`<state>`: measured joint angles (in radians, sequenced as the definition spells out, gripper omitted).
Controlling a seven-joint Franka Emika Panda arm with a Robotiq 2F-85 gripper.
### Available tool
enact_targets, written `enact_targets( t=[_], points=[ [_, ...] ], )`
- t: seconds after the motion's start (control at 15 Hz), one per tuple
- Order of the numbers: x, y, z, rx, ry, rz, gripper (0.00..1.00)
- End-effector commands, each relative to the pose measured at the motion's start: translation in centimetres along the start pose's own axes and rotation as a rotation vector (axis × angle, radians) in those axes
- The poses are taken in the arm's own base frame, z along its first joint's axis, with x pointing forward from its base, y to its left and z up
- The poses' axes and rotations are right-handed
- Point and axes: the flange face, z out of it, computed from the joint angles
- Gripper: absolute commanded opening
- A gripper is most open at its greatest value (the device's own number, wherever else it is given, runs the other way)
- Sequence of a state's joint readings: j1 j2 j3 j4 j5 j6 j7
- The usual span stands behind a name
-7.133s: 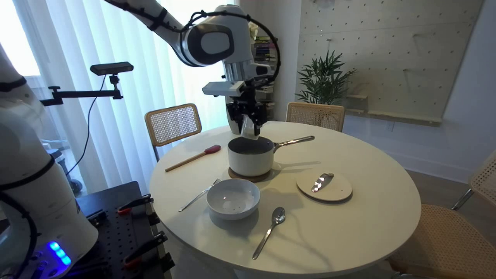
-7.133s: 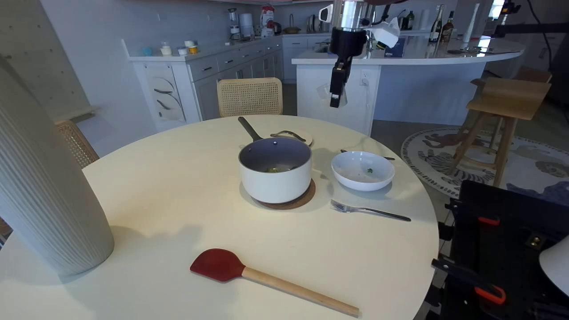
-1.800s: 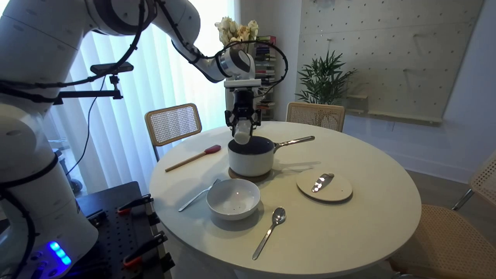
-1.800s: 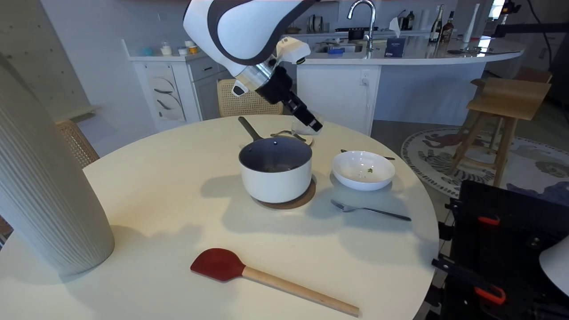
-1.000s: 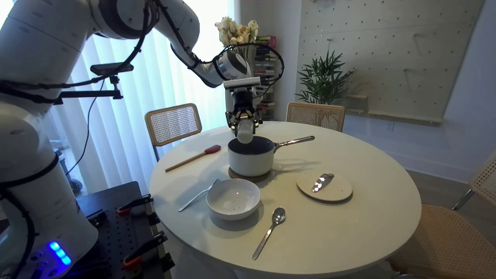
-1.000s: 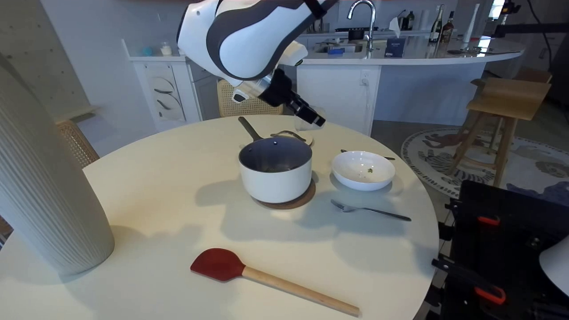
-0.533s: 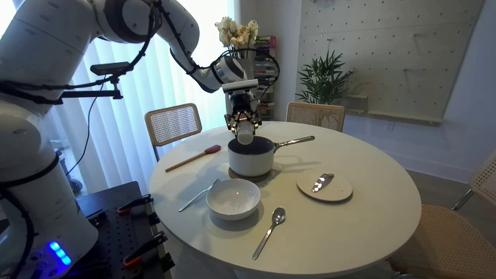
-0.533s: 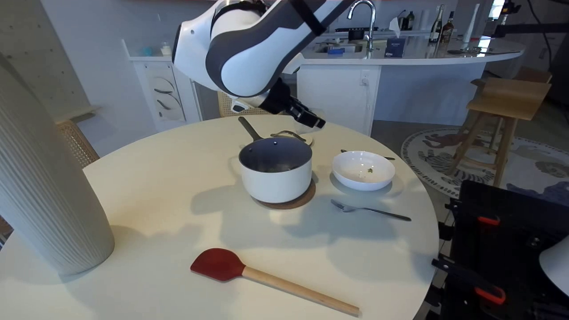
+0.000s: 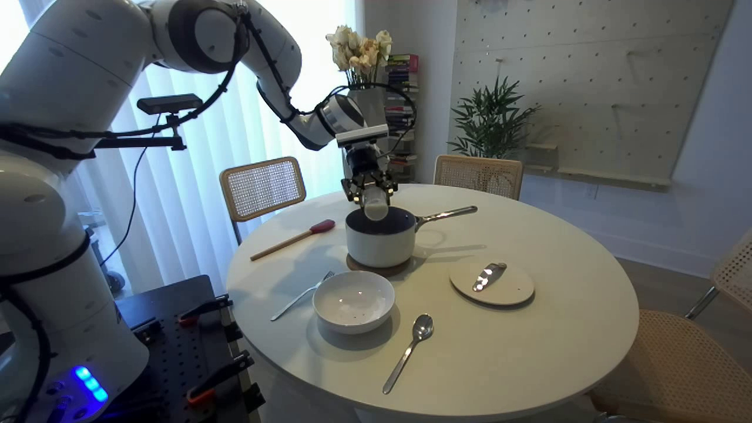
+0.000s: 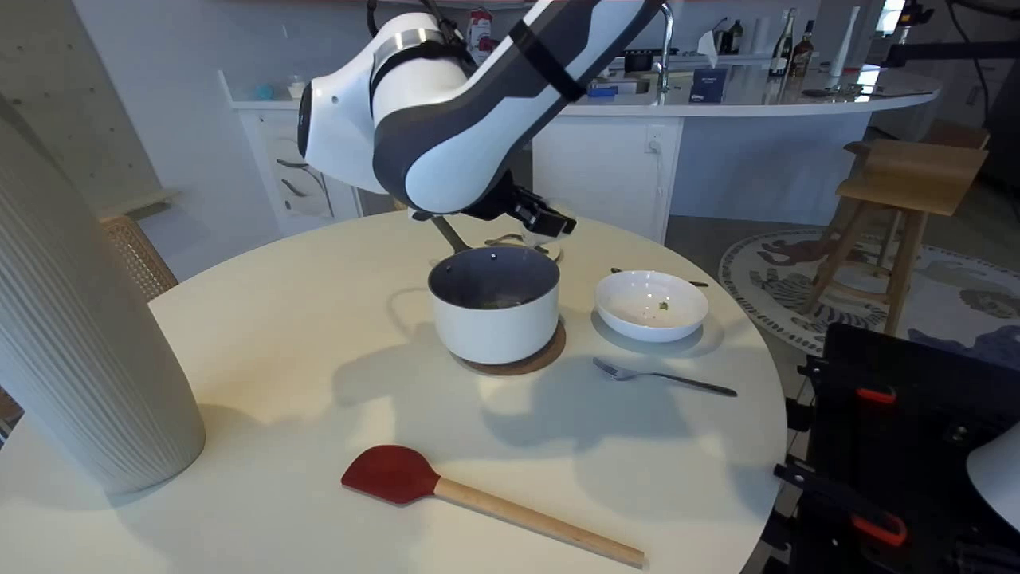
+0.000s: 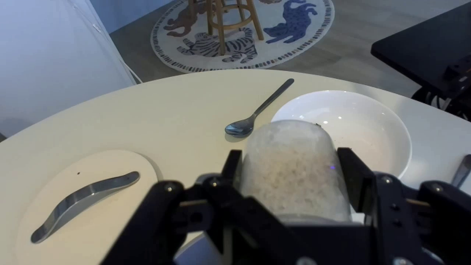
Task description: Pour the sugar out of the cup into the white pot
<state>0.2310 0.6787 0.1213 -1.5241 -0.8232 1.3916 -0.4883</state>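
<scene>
Tool [image 11: 291, 165]: I have it gripping the cup [image 9: 375, 207], with its fingers [image 11: 355, 175] on opposite sides of the wall
Cup: raised and tilted, pale grains [image 11: 294, 176] showing through its cloudy wall in my wrist view; which way the mouth faces I cannot tell
White pot [image 10: 494, 335]: standing on a brown mat [image 10: 548, 355], lower than the tool; from an exterior view I see the cup across its dark opening, yet I cannot judge whether all of it lies inside the pot's edge
Pot handle [image 9: 449, 214]: reaching out over the tabletop [image 9: 564, 352], on the side opposite the spatula [image 10: 470, 497]
Spatula: lying flat, its handle end near the tabletop edge
Bowl [image 10: 649, 328]: near the pot, with the fork [image 10: 673, 381] and the spoon [image 9: 406, 356] flanking it, so I see narrow room there
Plate [image 9: 517, 288]: well apart from the bowl, a curved metal piece [image 9: 486, 278] lying on it
Vase [image 10: 88, 319]: tall and ribbed, well apart from the pot, a broad stretch of tabletop between them
Tabletop: round; in an exterior view I get wide room from the plate out to the edge
Black bench [image 9: 194, 288]: just beside the tabletop edge, its clamps [image 9: 223, 375] jutting toward it; whether they touch I cannot tell
</scene>
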Motion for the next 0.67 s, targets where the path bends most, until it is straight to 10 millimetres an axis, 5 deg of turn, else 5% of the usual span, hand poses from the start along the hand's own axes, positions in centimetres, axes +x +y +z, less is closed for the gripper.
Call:
enact_targets(
  t=[0.0, 0.6],
  points=[
    [0.4, 0.1, -0.7, -0.06, -0.045, 0.013, 0.41],
    [1.6, -0.8, -1.3, -0.186, -0.104, 0.004, 0.41]
  ],
)
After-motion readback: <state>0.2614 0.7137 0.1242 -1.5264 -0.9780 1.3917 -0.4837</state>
